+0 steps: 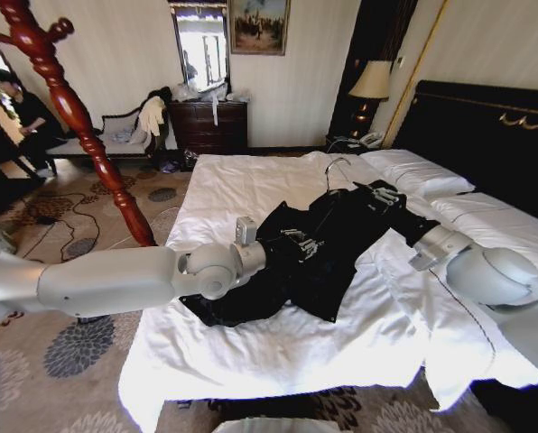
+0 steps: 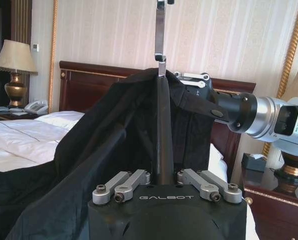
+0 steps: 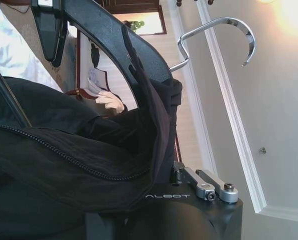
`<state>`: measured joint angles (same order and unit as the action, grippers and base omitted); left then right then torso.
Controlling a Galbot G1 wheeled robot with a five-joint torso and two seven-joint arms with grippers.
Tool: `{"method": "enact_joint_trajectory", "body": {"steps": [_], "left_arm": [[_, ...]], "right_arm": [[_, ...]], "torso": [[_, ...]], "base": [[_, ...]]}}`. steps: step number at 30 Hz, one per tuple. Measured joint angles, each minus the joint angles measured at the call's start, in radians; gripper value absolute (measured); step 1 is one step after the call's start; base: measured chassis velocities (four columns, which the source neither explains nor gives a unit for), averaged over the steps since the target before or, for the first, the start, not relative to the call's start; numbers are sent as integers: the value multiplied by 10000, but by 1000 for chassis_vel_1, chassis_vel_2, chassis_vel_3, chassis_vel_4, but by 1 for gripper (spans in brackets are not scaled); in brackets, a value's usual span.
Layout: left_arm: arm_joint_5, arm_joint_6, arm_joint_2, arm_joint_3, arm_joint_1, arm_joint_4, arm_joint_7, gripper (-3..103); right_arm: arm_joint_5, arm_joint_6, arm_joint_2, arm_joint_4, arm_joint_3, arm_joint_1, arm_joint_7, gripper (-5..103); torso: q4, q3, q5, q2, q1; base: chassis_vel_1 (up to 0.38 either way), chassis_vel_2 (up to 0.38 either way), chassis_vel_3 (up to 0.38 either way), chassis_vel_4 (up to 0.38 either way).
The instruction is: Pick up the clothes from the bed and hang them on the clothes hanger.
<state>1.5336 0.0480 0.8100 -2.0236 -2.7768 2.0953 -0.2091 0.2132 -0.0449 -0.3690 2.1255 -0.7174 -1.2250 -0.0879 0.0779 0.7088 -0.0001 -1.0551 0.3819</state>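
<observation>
I see both tools gripping the black clothes [image 1: 296, 262] mid-frame: left tool [image 1: 303, 244] and right tool [image 1: 384, 197], their fingertips hidden in fabric.

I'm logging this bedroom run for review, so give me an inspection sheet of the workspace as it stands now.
Surface: bed, white duvet, rumpled.
Job's things: black clothes on a garment hanger with a metal hook, lying on the duvet; wooden clothes hanger stands left of the bed.
Clutter: pale garments on the bench by the far wall.
Grippers: left gripper on the clothes' middle, shut on the hanger's bar; right gripper at the collar end.
Cables: dark cable on the carpet left of the bed; phone cord at the bedside table.
Surroundings: dresser, lamp, patterned carpet.
</observation>
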Motion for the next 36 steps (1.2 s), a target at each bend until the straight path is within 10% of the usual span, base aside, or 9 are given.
{"method": "enact_joint_trajectory", "body": {"steps": [10,22,29,36], "left_arm": [[9,-467,-452,-364,35,164,-285,20],[-327,-724,-2078,-703,233,1051,-44,70],[-708,-715,-4010,-220,1284,1548,991,96],[-980,-685,-5292,621,2083,805,1804,100]], "right_arm": [[176,-107,-144,-67,-122,-350,35,23],[307,-542,-429,-199,-242,-650,325,22],[306,-730,-546,-235,-275,-652,482,22],[269,-968,-762,-176,-422,-648,612,22]], "torso": [[0,0,-1,0,0],[1,0,-1,0,0],[1,0,-3,0,-1],[-1,0,-4,-1,-2]], "base": [[0,0,0,0],[0,0,0,0],[0,0,0,0],[0,0,0,0]]}}
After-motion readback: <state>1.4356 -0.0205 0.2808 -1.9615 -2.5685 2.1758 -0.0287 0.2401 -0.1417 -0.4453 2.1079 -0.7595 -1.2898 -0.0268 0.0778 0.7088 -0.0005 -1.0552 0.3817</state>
